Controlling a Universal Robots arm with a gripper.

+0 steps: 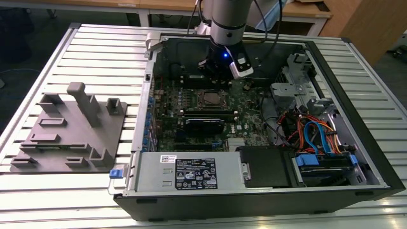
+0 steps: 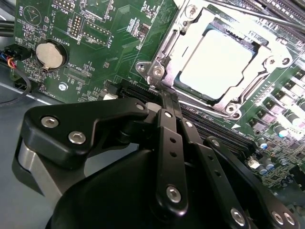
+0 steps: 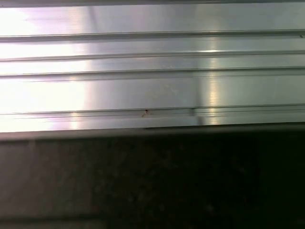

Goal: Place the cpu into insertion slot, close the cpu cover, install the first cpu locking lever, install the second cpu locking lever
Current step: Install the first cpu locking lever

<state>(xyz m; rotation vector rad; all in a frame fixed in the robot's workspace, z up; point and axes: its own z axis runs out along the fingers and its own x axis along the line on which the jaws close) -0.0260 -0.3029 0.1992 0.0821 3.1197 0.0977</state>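
Now one cpu (image 2: 217,64) sits under one cpu cover (image 2: 178,52) (claw (image 2: 167,98) pinched together, empty).

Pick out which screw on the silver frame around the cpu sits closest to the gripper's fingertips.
It is the corner screw of the cpu cover in the second wrist view, directly ahead of the gripper. The other frame screws lie farther off around the cpu.

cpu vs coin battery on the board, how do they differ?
The cpu is square with a flat pale metal top; the coin battery is round. The cpu is the larger of the two. The cpu sits inside the insertion slot under the silver cpu cover; the coin battery sits in its own open holder. Both lie flat on the green motherboard.
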